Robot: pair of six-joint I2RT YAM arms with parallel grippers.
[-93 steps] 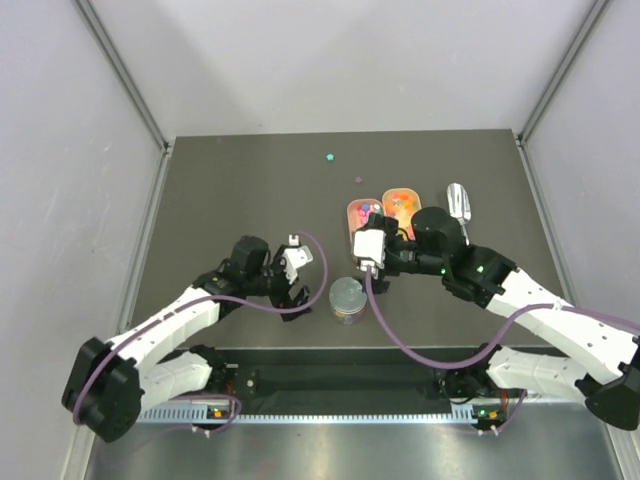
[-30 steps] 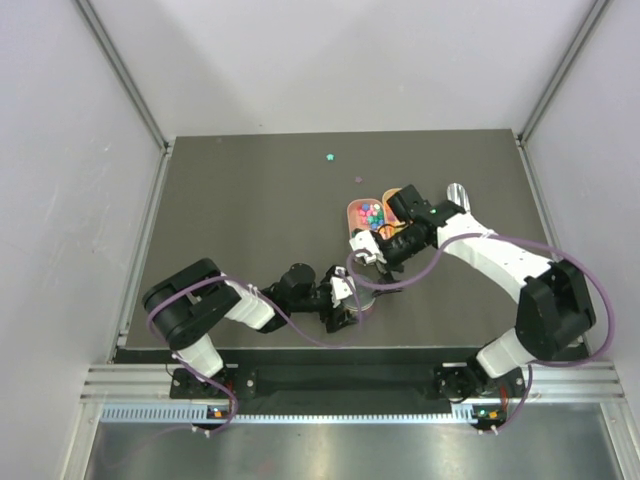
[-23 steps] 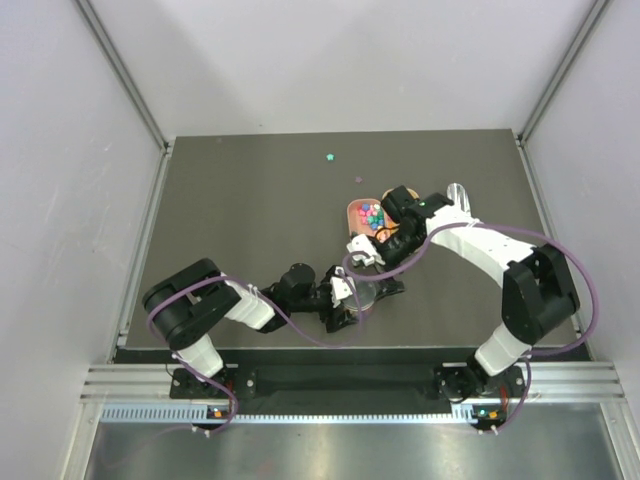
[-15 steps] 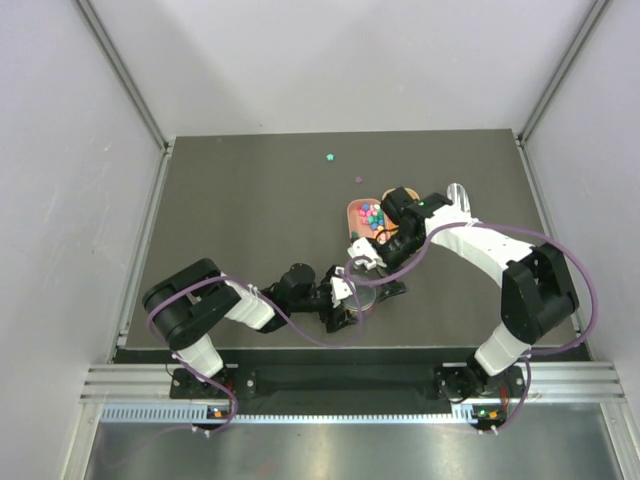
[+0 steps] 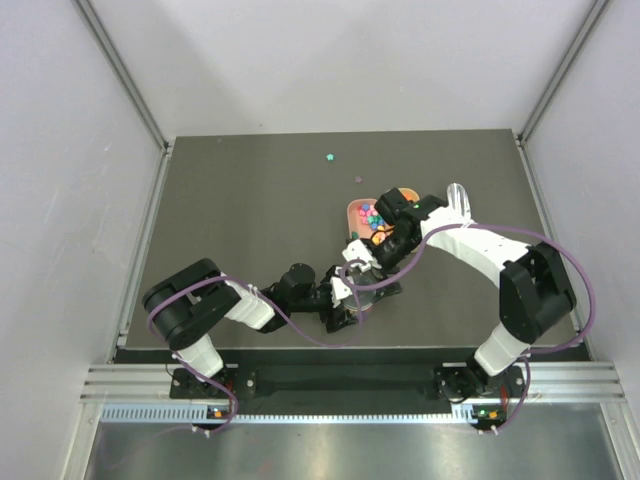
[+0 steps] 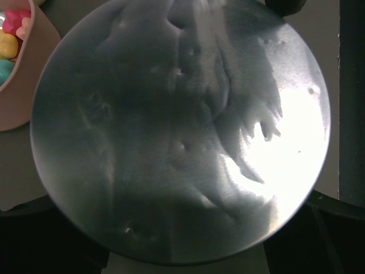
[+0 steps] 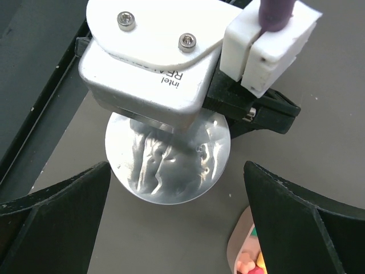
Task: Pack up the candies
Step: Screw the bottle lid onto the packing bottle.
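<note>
A dark grey table (image 5: 250,220) sits between pale grey walls (image 5: 330,60), with a metal rail (image 5: 300,412) along its near edge, where the two arms are bolted. Near the front stands one round silver tin (image 6: 182,131), its top closed. The left gripper (image 5: 352,302) reaches in low and clasps it, jaws spread wide, a finger (image 6: 40,240) against each side of the rim. The right gripper (image 7: 177,171) hangs just above the tin holding nothing, its fingers (image 7: 51,222) far apart. Under it is the left wrist camera (image 7: 154,74), whose casing reads "intel REA" upside down, the rest hidden. Just beyond the tin lie two trays side by side. The pink tray (image 5: 352,215) holds the candies (image 5: 368,215), too many and too small to count. The orange tray (image 5: 405,193) is partly hidden by the right arm. One scoop (image 5: 458,195) lies to its right. Farther back, two strays rest apart on the bare table: a purple candy (image 5: 358,180), then a green candy (image 5: 329,156).
</note>
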